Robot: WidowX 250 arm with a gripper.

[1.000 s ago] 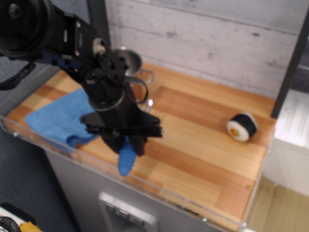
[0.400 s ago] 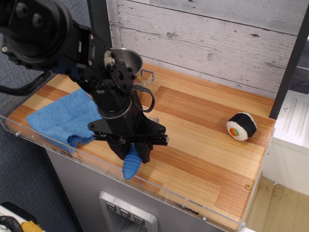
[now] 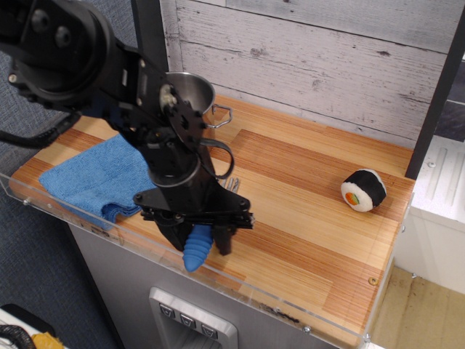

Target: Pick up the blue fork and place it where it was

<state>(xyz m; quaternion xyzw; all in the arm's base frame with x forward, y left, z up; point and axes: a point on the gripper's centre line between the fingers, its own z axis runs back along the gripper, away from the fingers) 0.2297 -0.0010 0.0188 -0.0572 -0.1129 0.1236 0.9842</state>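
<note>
The blue fork (image 3: 196, 249) lies on the wooden counter (image 3: 305, 218) near its front edge. Its ribbed blue handle points toward the front and its silver tines (image 3: 232, 183) point back right. My black gripper (image 3: 197, 240) is low over the handle with one finger on each side. The jaws look slightly parted, with the handle between them. The arm hides the middle of the fork.
A folded blue cloth (image 3: 91, 178) lies at the left. A metal pot (image 3: 190, 91) stands at the back behind the arm. A sushi-roll toy (image 3: 364, 190) sits at the right. A clear plastic lip (image 3: 290, 305) runs along the front edge, and a plank wall stands behind.
The gripper has come down and slightly forward with the fork, whose handle now rests on the counter. The fingers stand a little wider apart than 0.4 s ago.
</note>
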